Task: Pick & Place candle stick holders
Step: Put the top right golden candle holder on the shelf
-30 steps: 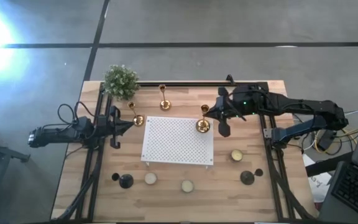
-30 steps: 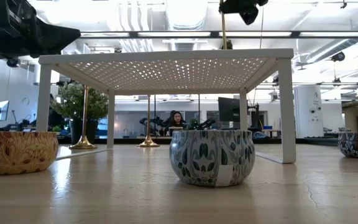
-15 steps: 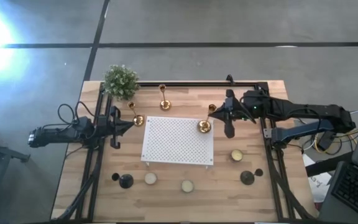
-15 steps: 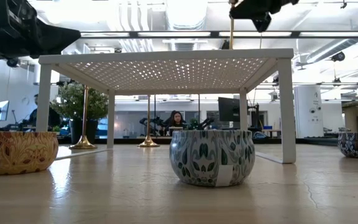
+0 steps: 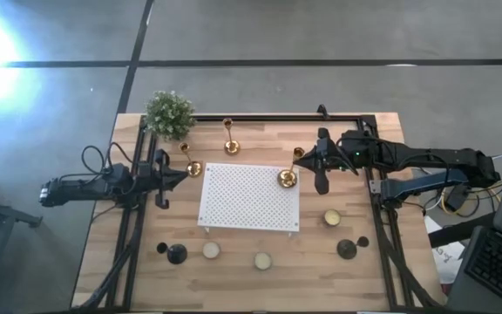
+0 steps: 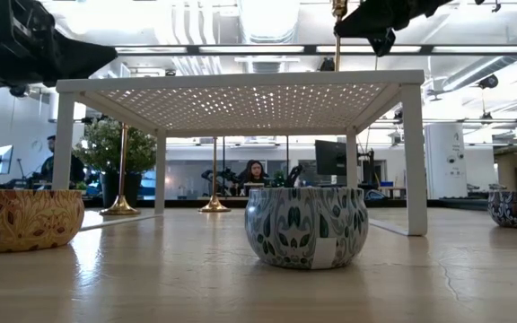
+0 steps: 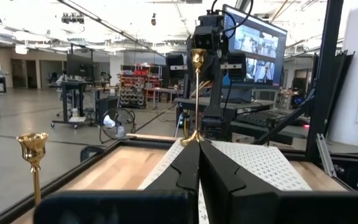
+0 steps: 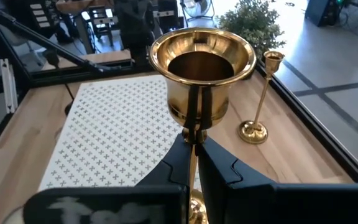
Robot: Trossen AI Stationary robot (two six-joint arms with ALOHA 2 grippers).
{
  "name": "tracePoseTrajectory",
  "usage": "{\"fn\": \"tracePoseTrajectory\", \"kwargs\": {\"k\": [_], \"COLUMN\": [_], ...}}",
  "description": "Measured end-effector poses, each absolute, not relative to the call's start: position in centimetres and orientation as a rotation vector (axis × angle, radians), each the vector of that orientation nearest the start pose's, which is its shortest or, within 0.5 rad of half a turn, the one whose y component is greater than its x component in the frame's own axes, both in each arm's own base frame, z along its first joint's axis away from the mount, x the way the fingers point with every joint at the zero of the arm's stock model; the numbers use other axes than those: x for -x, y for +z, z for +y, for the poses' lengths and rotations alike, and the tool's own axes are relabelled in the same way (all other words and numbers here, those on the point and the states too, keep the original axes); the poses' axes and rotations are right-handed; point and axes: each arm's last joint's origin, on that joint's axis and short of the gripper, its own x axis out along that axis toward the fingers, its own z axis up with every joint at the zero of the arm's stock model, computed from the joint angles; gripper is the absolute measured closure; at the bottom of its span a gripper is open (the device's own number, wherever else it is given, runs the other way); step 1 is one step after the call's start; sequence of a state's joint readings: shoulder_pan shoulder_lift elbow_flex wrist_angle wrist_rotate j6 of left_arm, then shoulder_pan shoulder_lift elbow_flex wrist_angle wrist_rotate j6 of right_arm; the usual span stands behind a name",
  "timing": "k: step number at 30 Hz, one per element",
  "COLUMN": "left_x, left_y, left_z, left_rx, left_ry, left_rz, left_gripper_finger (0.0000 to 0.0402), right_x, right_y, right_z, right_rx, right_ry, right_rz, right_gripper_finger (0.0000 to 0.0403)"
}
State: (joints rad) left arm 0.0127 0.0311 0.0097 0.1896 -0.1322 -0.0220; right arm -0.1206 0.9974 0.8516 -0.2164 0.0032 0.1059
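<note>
**Right gripper pinching brass holder at rack's far right corner**

Right arm stretched in from table's right edge, forearm roughly level; right gripper pressed onto slim stem of brass candle stick holder, just under its cup; holder upright, round base on or just above white perforated rack, cannot tell which; left arm parked at table's left side, left gripper pressed together, nothing in it, pointing across at rack; second brass holder just beside left gripper tip on the wood; third brass holder behind rack; slim-stemmed black holders near front edge, among candle tins; versus a second ago, right gripper and held holder shifted slightly right, wrist straightened; left arm unchanged; no readable writing or brand anywhere.
</note>
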Motion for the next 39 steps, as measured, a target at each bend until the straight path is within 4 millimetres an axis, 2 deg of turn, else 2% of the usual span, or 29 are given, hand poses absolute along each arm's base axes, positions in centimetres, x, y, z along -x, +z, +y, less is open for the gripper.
{"fn": "tracePoseTrajectory", "kwargs": {"k": [18,22,33,39], "left_x": [-9.76,-9.76,-9.76,-9.78], "left_y": [18.14,18.14,18.14,17.97], "left_z": [0.5,0.5,0.5,0.5], "left_rx": [0.044,0.044,0.044,0.043], "left_ry": [0.142,0.142,0.142,0.142], "left_rz": [-0.157,-0.158,-0.158,-0.14], "left_gripper_finger": [0.039,0.039,0.039,0.039], "right_x": [-22.47,-22.49,-22.34,-21.81], "right_y": [31.33,31.33,31.44,31.94], "right_z": [-2.75,-2.75,-2.81,-2.82], "right_rx": [-0.133,-0.128,-0.098,-0.075], "right_ry": [-0.144,-0.142,-0.14,-0.142], "right_rz": [0.341,0.34,0.344,0.321], "right_gripper_finger": [0.0375,0.0345,0.0224,0.0188]}}
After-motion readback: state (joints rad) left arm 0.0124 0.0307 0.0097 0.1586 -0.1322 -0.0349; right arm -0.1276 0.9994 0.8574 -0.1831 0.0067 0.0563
